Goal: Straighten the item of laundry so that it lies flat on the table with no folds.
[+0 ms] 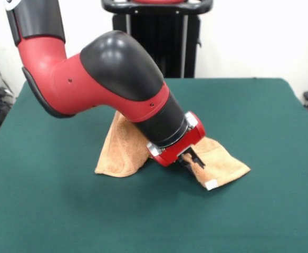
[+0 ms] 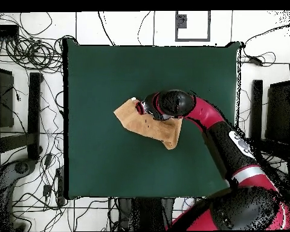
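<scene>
Towel [image 1: 123, 150] comes second in size here, so first the table [image 1: 259, 116]: a broad dark green surface that fills most of the front view and sits as a large green rectangle in the middle of the overhead view [image 2: 111, 78]. Next largest is the red and black arm [image 1: 117, 79], which enters from the upper left of the front view and slopes down toward the centre; in the overhead view it runs from the lower right corner up to the middle [image 2: 199, 115]. The orange-tan towel lies near the centre of the table in both views [image 2: 132, 118], not flat: in the front view its left part shows a folded, doubled edge, and its right part stretches out to a corner at the lower right. A small white tag [image 1: 211, 185] sits at another corner, left of that one (just beside the gripper). The gripper [image 1: 195, 159] is down on the towel's right part, its dark fingertips against the cloth; they are pinching the fabric.
</scene>
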### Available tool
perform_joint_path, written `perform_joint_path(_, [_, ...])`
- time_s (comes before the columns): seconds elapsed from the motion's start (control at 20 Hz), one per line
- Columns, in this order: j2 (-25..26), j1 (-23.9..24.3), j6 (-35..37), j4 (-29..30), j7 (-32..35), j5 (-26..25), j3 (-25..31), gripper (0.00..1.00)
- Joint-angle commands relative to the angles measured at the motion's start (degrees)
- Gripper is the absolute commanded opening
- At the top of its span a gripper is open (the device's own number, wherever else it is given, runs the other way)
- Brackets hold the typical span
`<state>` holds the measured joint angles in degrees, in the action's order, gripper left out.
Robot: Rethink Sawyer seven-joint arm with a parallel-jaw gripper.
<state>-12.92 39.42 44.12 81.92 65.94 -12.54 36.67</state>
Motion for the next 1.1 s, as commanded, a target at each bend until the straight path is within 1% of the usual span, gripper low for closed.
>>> perform_joint_path(0.05, [-1.2,-1.2,-5.1,3.4,-0.7,-3.3,2.6,0.00])
perform_joint_path(0.25, [-1.7,-1.4,-6.0,3.9,-0.2,-3.3,2.4,0.00])
perform_joint_path(0.4, [-3.1,-1.9,-5.7,4.3,1.0,-3.1,1.4,0.00])
perform_joint_path(0.5, [-4.7,-2.4,-3.8,4.6,2.0,-2.5,0.7,0.00])
perform_joint_path(0.9, [-6.6,-5.0,2.5,2.3,4.5,-1.4,-2.7,0.00])
perform_joint_path(1.0, [-6.9,-5.3,3.5,2.0,4.5,-1.0,-3.1,0.00])
perform_joint_path(1.1, [-7.5,-5.3,3.1,2.8,4.7,-0.8,-3.5,0.00])
